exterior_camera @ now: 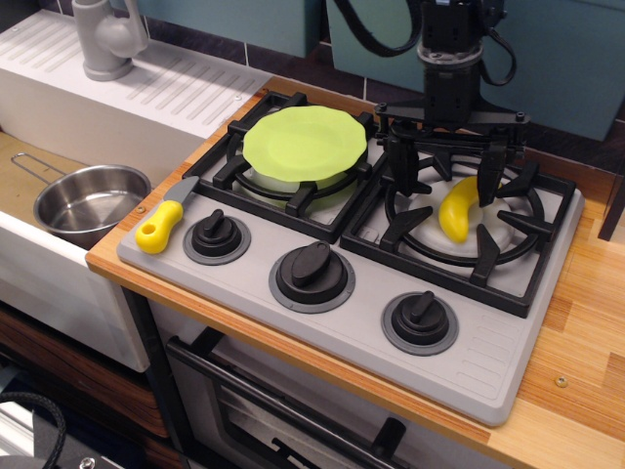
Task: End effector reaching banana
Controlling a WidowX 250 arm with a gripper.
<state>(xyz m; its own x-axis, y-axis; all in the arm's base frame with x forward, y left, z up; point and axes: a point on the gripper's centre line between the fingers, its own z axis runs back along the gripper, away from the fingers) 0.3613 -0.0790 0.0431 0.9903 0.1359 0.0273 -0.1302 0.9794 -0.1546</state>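
Gripper (447,166): fingers spread wide, holding nothing, over the right burner.
Banana (458,208): on the grate, just beneath the fingers.

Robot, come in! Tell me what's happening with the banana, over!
Gripper above right burner, jaws open, holding nothing. Banana lying on the grate, one finger by its upper end. Nothing else in the way.

The arm (449,49) drops in from twelve o'clock, a straight vertical black column with cables looping at its top. Under it, the wide flat bracket (449,119) sits level. The pincer (444,176) points straight down, fingers (402,166) spread wide apart, one set toward nine o'clock, the other toward three. Nothing is held between them.
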